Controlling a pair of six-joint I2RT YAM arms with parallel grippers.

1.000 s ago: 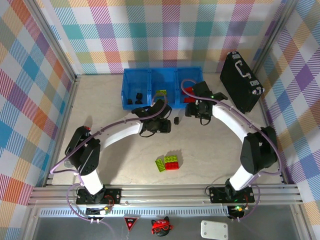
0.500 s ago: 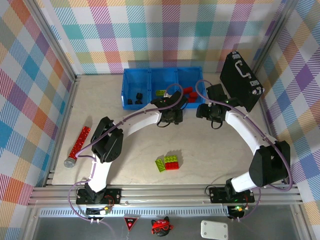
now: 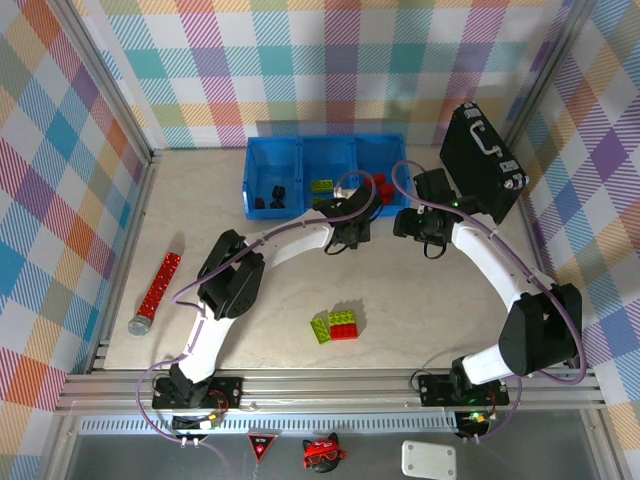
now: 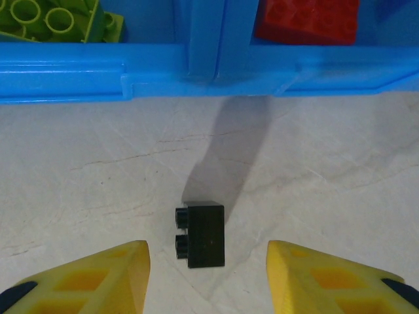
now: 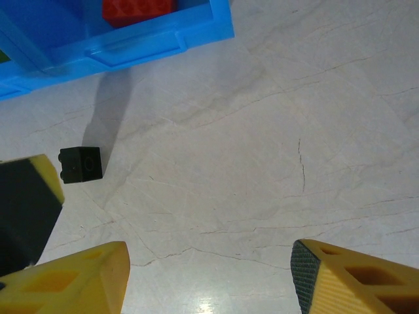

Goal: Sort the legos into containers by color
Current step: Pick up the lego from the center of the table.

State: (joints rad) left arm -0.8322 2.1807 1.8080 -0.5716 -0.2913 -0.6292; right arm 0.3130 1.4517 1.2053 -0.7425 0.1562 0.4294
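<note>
left gripper (image 4: 206, 254) advanced, right gripper (image 5: 208, 271) moved right

In the left wrist view the top edge cuts off the green bricks (image 4: 55, 16) and the red brick (image 4: 308, 19) inside the blue tray (image 4: 196, 65), the bottom edge crops the left tool's (image 4: 205, 248) yellow fingers (image 4: 98, 278), and from above the black bricks (image 3: 276, 197) in the left bin (image 3: 247, 185) are too small to count.

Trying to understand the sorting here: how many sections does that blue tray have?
3, side by side: the left section holds black bricks, the middle section lime green bricks, the right section red bricks. None seems hidden.
</note>
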